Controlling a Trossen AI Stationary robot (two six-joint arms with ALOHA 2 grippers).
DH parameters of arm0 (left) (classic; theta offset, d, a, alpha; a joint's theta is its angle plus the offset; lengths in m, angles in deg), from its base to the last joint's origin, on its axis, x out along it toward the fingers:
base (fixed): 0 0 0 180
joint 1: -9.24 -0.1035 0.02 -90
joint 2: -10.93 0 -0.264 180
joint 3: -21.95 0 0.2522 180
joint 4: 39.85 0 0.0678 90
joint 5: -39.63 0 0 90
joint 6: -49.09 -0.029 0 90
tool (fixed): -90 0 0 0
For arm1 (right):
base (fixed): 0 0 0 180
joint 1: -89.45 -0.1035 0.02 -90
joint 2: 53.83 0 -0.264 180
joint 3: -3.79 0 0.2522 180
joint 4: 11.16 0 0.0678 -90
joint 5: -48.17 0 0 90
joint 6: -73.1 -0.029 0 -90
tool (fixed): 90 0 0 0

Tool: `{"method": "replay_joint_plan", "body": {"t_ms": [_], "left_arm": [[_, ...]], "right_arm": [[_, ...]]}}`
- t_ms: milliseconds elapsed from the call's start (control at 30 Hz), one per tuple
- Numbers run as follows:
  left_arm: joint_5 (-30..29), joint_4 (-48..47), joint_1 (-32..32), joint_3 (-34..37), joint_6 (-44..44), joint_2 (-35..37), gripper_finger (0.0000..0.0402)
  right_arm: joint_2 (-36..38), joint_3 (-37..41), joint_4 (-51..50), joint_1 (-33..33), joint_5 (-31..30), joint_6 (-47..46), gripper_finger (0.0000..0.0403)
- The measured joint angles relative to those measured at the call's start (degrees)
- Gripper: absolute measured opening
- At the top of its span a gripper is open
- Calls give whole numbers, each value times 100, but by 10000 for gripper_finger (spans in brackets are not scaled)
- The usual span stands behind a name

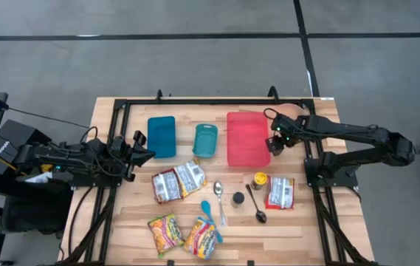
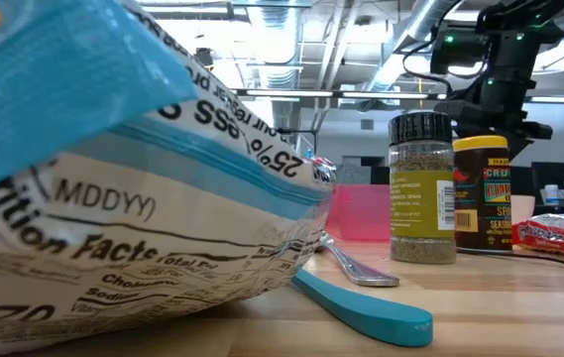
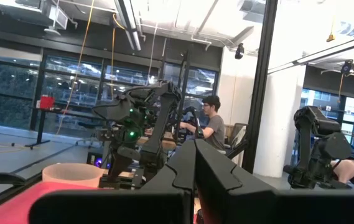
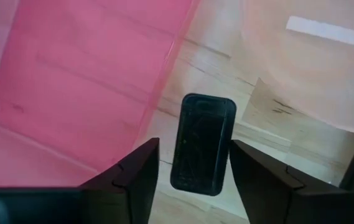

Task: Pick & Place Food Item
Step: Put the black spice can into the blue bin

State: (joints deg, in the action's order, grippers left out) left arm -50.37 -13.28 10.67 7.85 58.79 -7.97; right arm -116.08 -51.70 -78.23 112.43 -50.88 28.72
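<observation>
Right gripper (image 4: 193,163) hangs w/ fingers apart, empty, straddling dark flat item (image 4: 203,143) beside red bin (image 1: 246,138), prob. lining up pick. Left gripper (image 1: 142,147) closed, parked by blue bin (image 1: 162,136).

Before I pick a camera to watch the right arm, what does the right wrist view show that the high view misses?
Only the right wrist view shows the small dark rectangular object lying on the wood between the right gripper and its open fingers.

Only the high view shows the blue bin, teal bin, snack packets and the left gripper, shut.

Both show the pink bin beside that gripper.
</observation>
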Motion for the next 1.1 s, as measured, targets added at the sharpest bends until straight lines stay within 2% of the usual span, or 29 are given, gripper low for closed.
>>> {"method": "replay_joint_plan", "body": {"t_ms": [267,867,1100], "left_arm": [[1,0,0,0,-1,-2,0],[-1,-2,0,0,1,-2,0],[-1,-2,-1,0,4,-2,0]], "right_arm": [[-1,0,-76,180,3,90,235],[-1,313,447,-53,-128,85,230],[-351,315,411,-203,-273,-107,230]]}}
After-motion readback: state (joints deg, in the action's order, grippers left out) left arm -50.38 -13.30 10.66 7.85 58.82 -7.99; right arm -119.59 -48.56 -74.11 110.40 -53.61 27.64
